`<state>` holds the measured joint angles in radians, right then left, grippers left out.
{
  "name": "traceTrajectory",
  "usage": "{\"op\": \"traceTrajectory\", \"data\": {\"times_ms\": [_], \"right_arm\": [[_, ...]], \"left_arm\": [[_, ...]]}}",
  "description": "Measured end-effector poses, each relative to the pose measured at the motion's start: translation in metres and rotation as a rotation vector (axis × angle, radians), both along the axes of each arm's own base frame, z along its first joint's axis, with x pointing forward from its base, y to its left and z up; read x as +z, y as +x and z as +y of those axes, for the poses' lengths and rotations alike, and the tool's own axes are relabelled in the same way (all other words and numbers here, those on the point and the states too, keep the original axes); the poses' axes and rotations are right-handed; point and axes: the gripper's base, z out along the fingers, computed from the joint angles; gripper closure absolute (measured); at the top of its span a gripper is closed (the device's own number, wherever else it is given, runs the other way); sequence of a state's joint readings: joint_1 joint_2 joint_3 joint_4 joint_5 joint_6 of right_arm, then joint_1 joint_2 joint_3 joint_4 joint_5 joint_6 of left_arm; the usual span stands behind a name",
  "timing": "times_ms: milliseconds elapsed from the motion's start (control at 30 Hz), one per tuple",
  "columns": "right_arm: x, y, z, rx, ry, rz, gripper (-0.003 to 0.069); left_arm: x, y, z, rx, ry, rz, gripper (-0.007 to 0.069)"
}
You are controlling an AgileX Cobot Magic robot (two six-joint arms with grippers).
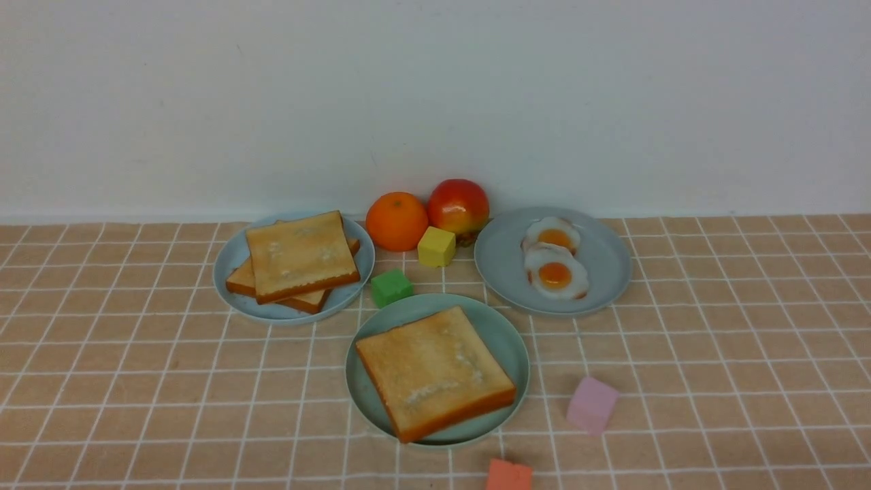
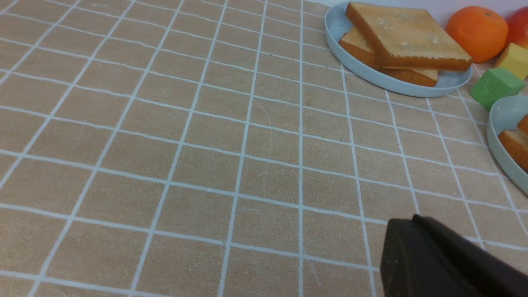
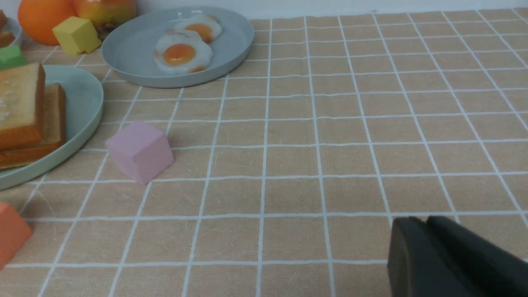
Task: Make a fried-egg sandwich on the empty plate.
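The mint-green plate (image 1: 507, 340) sits at the front centre with a golden toast slice (image 1: 435, 371) on top. In the right wrist view the plate (image 3: 78, 103) carries two stacked slices, the upper one (image 3: 18, 103) offset over the lower one (image 3: 51, 119); no egg shows between them. Two fried eggs (image 1: 554, 274) lie on the right blue-grey plate (image 1: 605, 262). A skewed toast pile (image 1: 299, 255) sits on the left blue-grey plate (image 1: 228, 262). My left gripper (image 2: 414, 218) and right gripper (image 3: 425, 220) are shut and empty over bare cloth, outside the front view.
An orange (image 1: 397, 221), an apple (image 1: 458, 206), a yellow cube (image 1: 436, 246) and a green cube (image 1: 391, 286) crowd between the plates at the back. A pink cube (image 1: 592, 405) and an orange-red cube (image 1: 508, 474) lie near the mint plate's front right. A wall closes the back.
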<state>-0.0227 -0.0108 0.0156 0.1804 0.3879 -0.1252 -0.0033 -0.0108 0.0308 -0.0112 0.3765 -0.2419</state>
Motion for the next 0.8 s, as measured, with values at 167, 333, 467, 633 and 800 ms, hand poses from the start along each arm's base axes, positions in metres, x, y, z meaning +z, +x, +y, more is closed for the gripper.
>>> {"op": "traceTrajectory", "data": {"times_ms": [167, 333, 467, 633, 800], "right_arm": [[0.0000, 0.0000, 0.0000, 0.000, 0.000, 0.000, 0.0590], [0.0000, 0.0000, 0.0000, 0.000, -0.001, 0.000, 0.0583], [0.0000, 0.0000, 0.0000, 0.000, -0.001, 0.000, 0.0580], [0.0000, 0.0000, 0.0000, 0.000, -0.001, 0.000, 0.0571], [0.0000, 0.0000, 0.0000, 0.000, -0.001, 0.000, 0.0564]], "left_arm": [[0.0000, 0.0000, 0.0000, 0.000, 0.000, 0.000, 0.0638], [0.0000, 0.0000, 0.0000, 0.000, 0.000, 0.000, 0.0638], [0.0000, 0.0000, 0.0000, 0.000, 0.000, 0.000, 0.0638], [0.0000, 0.0000, 0.0000, 0.000, 0.000, 0.000, 0.0637], [0.0000, 0.0000, 0.0000, 0.000, 0.000, 0.000, 0.0634]]}}
